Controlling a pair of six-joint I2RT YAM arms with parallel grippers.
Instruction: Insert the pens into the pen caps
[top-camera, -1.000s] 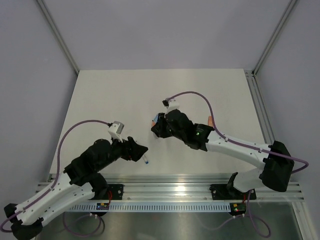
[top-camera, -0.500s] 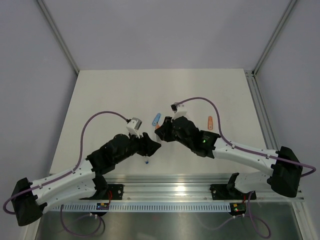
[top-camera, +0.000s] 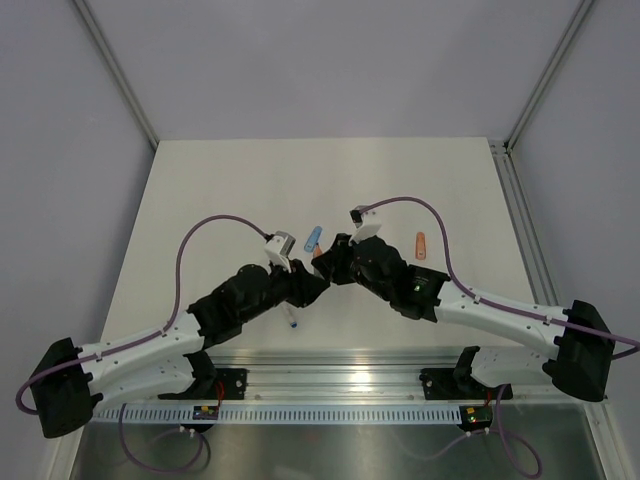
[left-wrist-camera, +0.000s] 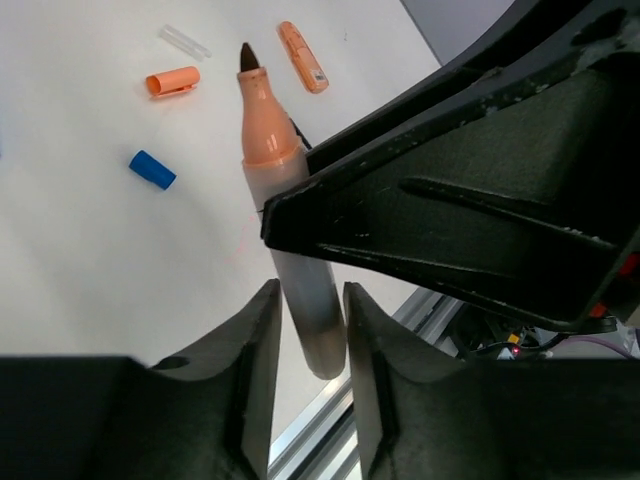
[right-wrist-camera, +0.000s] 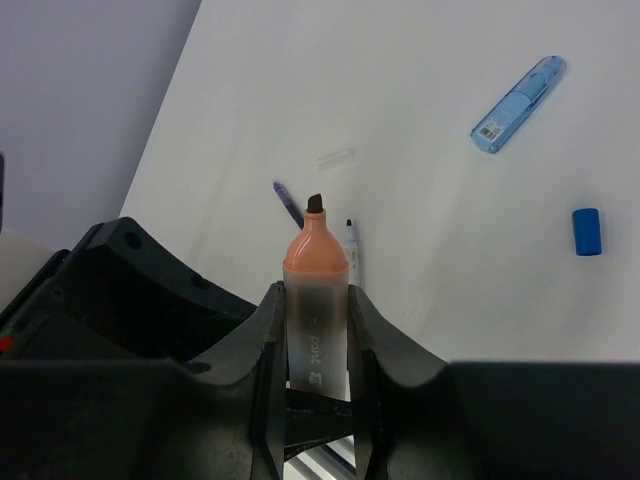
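Likely light, stiff and slick, the orange-tipped pen is best gripped on its barrel: right jaws pinch it there, left jaws straddle its tail, squeeze unclear.

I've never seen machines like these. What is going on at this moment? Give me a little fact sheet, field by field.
Held item: orange marker, uncapped, dark tip showing
Right gripper: shut on the marker's barrel
Left gripper: one finger on either side of the marker's rear end; whether it grips firmly cannot be told
Loose caps on the table: orange cap, blue cap, clear cap
Also lying there: light blue pen, apart from both arms
Capping: not yet done
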